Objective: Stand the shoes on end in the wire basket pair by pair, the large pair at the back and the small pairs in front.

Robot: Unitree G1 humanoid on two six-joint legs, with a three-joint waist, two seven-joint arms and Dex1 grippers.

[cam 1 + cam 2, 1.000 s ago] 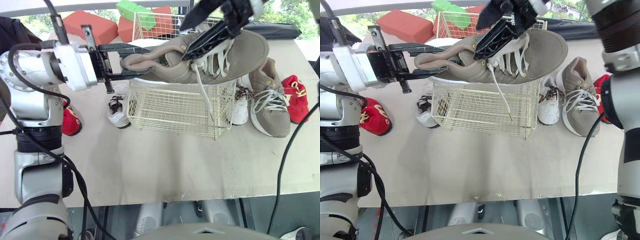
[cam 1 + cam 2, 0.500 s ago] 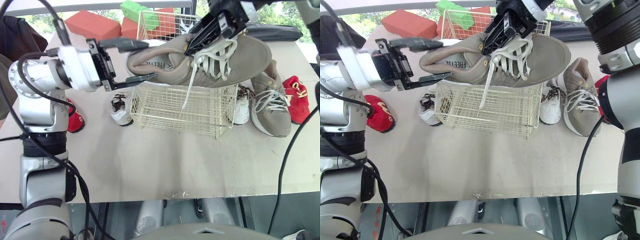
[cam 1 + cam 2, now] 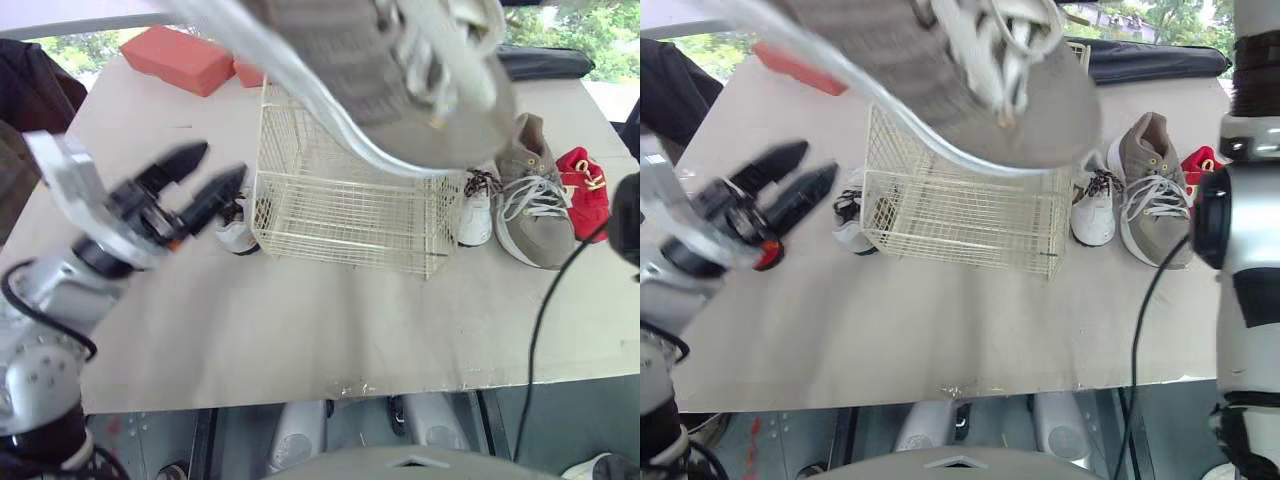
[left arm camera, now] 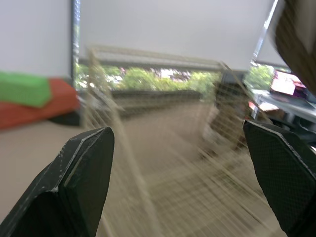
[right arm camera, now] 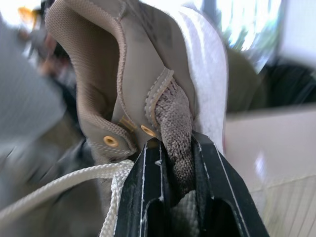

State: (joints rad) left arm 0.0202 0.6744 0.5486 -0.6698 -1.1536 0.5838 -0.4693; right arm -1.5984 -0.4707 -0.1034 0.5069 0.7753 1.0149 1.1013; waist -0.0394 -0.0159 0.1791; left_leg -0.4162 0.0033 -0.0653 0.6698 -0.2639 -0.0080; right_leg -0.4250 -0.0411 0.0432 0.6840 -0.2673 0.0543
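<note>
**Q:** Report the change at the large tan shoe (image 3: 400, 90).

**A:** Lifted and swung up within the last half second. Now well above the wire basket (image 3: 345, 215), close under the head camera and blurred with motion. No longer spanned between two grippers.

**Q:** State of the left gripper (image 3: 215, 167)?

**A:** Released from the heel. Drawn back to the robot's left of the basket, well above the table (image 3: 300, 320), fingers spread wide and holding nothing. Near the small white shoe (image 3: 235, 222) beside the basket's left wall.

**Q:** State of the right gripper (image 5: 174, 143)?

**A:** Pressed together on the tongue (image 5: 173, 118), pinching it just beside the top eyelets. Carrying the whole shoe alone.

**Q:** Meaning for the task?

**A:** Judged as a completed release: two-handed support ended, one-handed turning toward an upright pose begun. No shoe seen standing in the basket. Back of the basket reserved for this pair. Waiting on the robot's right of the basket, nearest first: another white shoe (image 3: 478, 215), the second tan shoe (image 3: 535, 205), a red shoe (image 3: 583, 190).

**Q:** Cautions?

**A:** Soft tongue, single pinch: expect swinging. Keep the loose laces (image 5: 69, 183) away from the wire rim during lowering.
</note>
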